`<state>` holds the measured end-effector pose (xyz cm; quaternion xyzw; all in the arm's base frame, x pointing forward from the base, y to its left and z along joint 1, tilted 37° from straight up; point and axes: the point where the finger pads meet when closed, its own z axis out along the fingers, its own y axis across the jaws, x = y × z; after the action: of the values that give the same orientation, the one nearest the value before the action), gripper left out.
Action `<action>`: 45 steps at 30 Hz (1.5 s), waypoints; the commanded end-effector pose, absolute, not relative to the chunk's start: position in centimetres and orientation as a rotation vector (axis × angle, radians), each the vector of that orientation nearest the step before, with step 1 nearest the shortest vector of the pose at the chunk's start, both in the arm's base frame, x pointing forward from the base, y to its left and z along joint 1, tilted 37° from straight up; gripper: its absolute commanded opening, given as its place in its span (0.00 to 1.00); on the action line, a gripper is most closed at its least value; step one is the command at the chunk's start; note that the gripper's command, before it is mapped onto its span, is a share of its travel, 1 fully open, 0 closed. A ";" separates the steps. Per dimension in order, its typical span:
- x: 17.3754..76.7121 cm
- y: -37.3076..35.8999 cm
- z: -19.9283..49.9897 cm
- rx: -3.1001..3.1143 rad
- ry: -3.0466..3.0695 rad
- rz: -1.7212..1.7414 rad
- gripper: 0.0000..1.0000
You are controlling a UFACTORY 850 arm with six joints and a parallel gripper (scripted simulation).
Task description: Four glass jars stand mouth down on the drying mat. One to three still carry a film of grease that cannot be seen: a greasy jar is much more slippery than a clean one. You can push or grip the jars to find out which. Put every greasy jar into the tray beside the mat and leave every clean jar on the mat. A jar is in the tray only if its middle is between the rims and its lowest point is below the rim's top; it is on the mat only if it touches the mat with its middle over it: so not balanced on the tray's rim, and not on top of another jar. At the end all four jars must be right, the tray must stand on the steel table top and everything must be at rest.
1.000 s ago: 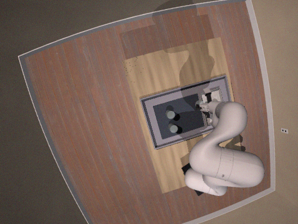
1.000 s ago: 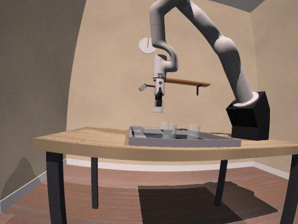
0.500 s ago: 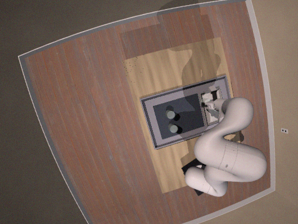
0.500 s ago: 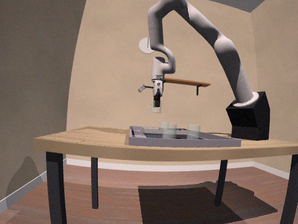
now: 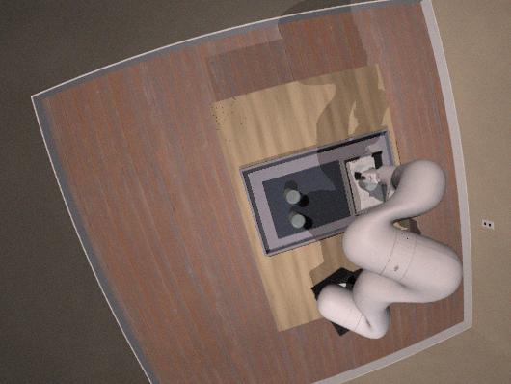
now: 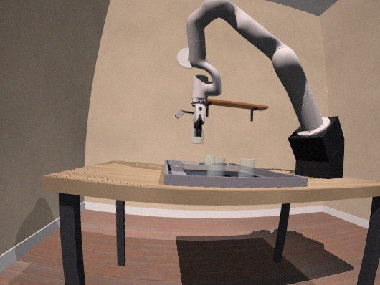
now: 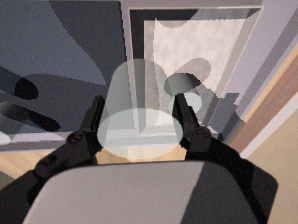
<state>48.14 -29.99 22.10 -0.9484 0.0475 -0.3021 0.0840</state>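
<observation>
My gripper (image 5: 368, 178) (image 6: 197, 133) (image 7: 140, 105) is shut on a glass jar (image 6: 197, 139) (image 7: 140, 127) and holds it mouth down, high above the white tray (image 5: 370, 199) (image 7: 225, 45). A second jar (image 7: 197, 100) (image 6: 209, 159) stands in the tray, a little to the right of the held one in the wrist view. Two more jars (image 5: 291, 195) (image 5: 298, 220) (image 6: 219, 165) (image 6: 247, 166) stand on the dark drying mat (image 5: 323, 193) (image 7: 75, 40), well apart from the gripper. The arm hides part of the tray in the overhead view.
The mat and tray sit side by side on the grey steel top (image 5: 255, 193) (image 6: 233, 180) on a wooden table (image 5: 270, 125) (image 6: 107, 175). The robot's black base (image 6: 317, 150) stands at the table's edge. A wall shelf (image 6: 236, 104) is behind the gripper.
</observation>
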 end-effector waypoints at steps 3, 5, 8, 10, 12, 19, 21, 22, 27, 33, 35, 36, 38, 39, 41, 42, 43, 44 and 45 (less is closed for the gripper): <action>48.2 -31.3 22.0 -2.830 0.141 -0.903 0.00; 48.2 -32.0 21.9 -2.830 0.141 -0.903 0.00; 48.2 -32.9 21.7 -2.830 0.141 -0.903 0.00; 48.3 -33.6 21.6 -2.830 0.141 -0.903 0.00; 48.3 -34.3 21.5 -2.830 0.141 -0.903 0.00; 48.3 -35.9 21.3 -2.830 0.141 -0.903 0.00; 48.3 -36.5 21.2 -2.830 0.141 -0.903 0.00; 48.3 -36.9 21.1 -2.830 0.141 -0.903 0.00; 48.3 -38.5 20.9 -2.830 0.141 -0.903 0.00; 48.3 -38.5 20.9 -2.830 0.141 -0.903 0.00; 48.3 -38.5 20.9 -2.830 0.141 -0.903 0.00; 48.5 -38.5 20.7 -2.830 0.141 -0.903 0.00; 48.8 -38.4 20.3 -2.830 0.141 -0.903 0.00; 48.9 -38.4 20.0 -2.830 0.141 -0.903 0.00; 49.3 -38.3 19.6 -2.830 0.141 -0.903 0.00; 49.4 -38.3 19.4 -2.830 0.141 -0.903 0.00; 49.6 -38.2 19.2 -2.830 0.141 -0.903 0.00; 49.7 -38.2 19.0 -2.830 0.141 -0.903 0.00; 49.9 -38.2 18.8 -2.830 0.141 -0.903 0.00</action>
<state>49.45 -38.17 19.23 -0.9485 0.0472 -0.3016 0.0847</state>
